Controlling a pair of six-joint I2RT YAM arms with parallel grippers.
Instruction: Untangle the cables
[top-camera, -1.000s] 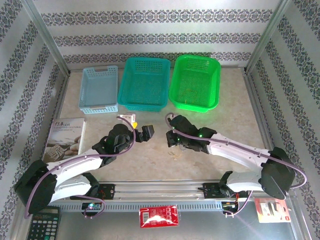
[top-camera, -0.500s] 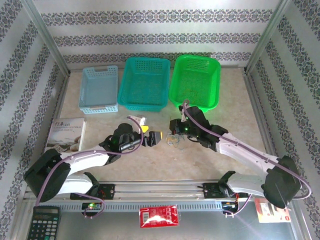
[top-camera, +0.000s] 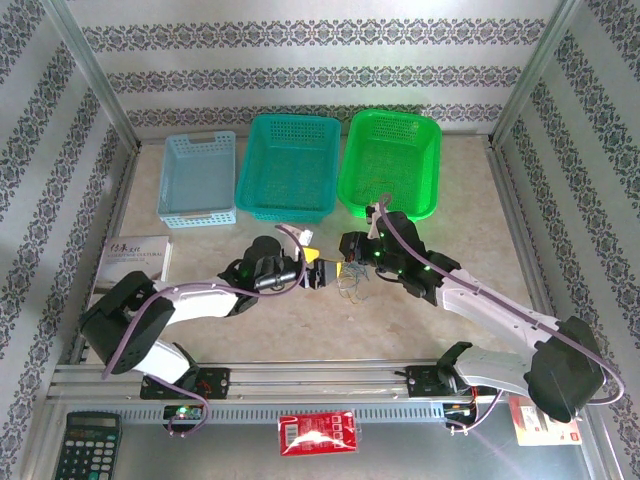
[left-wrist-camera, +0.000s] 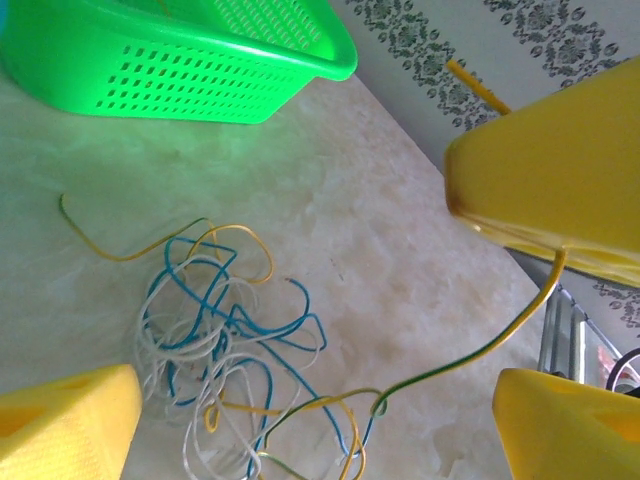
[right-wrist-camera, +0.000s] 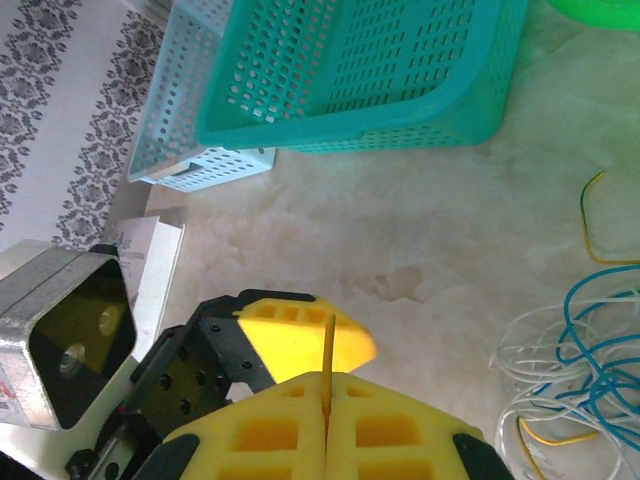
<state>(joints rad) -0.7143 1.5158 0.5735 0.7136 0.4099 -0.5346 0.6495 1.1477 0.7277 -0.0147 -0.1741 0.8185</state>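
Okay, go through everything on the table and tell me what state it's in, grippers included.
Left gripper: open.
Right gripper: shut on a yellow strand.
Cables: tangled in one heap on the table.
Light blue basket: empty.
Teal basket: empty.
Green basket: holds a thin yellow-green wire.
Book: closed.

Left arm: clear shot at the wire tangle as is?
Likely yes. The left gripper is open and facing the tangle, nothing between. The right gripper, shut on a yellow strand, crowds it.
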